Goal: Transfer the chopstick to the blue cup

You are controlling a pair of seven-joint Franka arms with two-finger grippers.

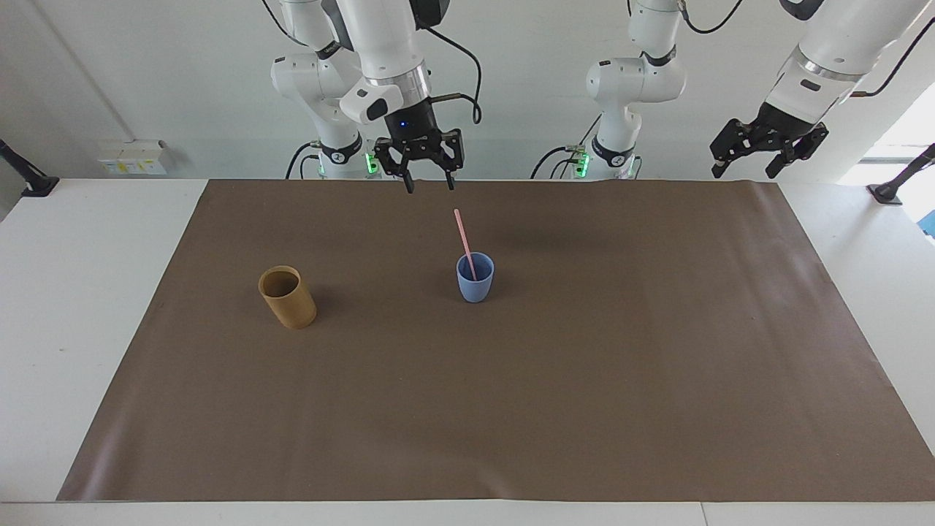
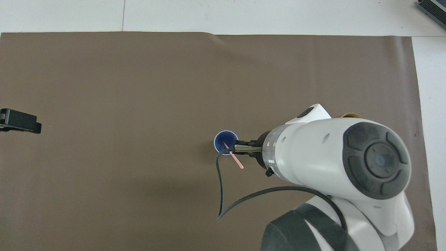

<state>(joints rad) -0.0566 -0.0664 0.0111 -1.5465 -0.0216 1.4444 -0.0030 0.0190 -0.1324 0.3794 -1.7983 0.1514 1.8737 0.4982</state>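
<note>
- Facing view: the chopstick (image 1: 464,244) stands in the blue cup (image 1: 475,277) near the middle of the brown mat (image 1: 584,409), its lower end inside and its shaft leaning on the rim, upper end tilted toward the robots.
- Raised high above the blue cup, the right gripper (image 1: 429,187) hangs with its fingers spread wide and nothing between them, clear of the stick's top.
- Off toward its own end of the table, the left gripper (image 1: 754,169) waits in the air, fingers apart and empty.
- A tan cup (image 1: 288,296) stands on the mat toward the right arm's end, well apart from the blue one.
- Overhead view: the pale stick (image 2: 233,155) crosses the blue cup's (image 2: 221,138) rim and juts out toward the robots, just beside the right gripper's dark fingers (image 2: 240,142).
- By the look of it the transfer is done; what remains is risk. The stick is long for so small a cup, and much of it overhangs the rim, so a knock from the arm or its dangling cable (image 2: 220,188) could lever it out or tip the light tumbler.
- A straight lift away from the cup looks the safest exit.
</note>
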